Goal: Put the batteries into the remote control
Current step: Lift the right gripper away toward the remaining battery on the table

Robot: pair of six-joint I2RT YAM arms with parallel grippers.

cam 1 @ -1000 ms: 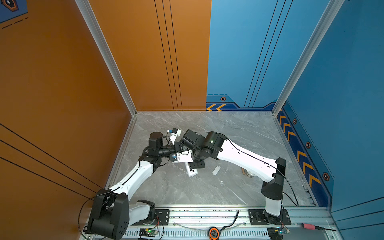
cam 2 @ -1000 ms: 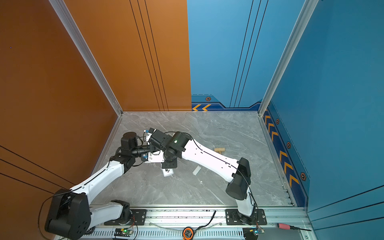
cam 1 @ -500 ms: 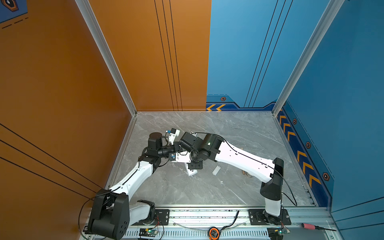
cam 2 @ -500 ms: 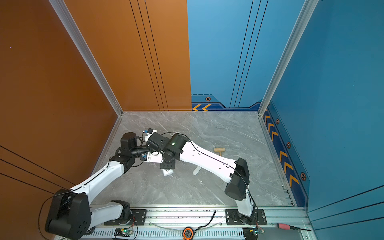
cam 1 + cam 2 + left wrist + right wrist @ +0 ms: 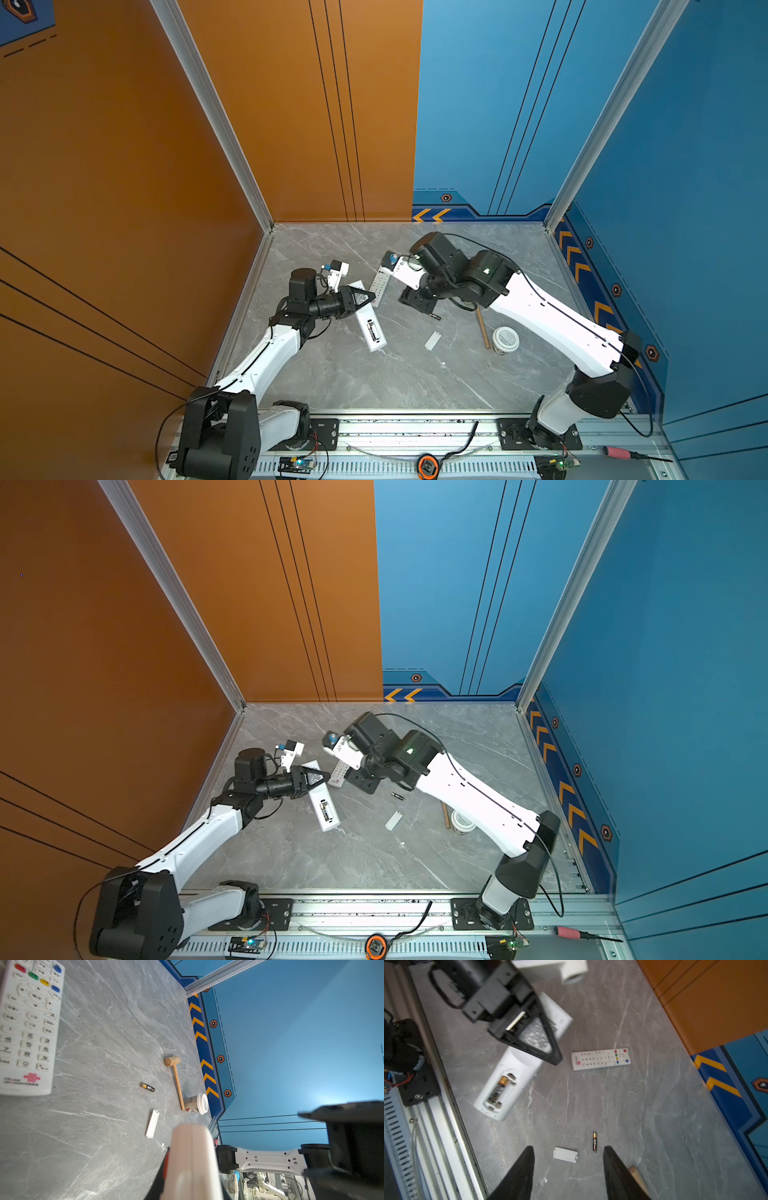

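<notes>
Right pincer, a second ago over remote control, is backing away right, spread and empty. One battery is sitting in open bay. Left pincer is pinching remote's far end. Spare battery is lying loose on desk, likely next.

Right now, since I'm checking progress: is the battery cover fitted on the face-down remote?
No, the cover lies loose on the table near a stray battery, while the remote has its compartment standing open.

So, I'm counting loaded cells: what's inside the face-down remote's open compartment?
One black battery with a gold end lies in the remote's compartment. The slot beside it looks empty, but blur leaves doubt. The left pincer, closed on the remote, hides its other end.
</notes>
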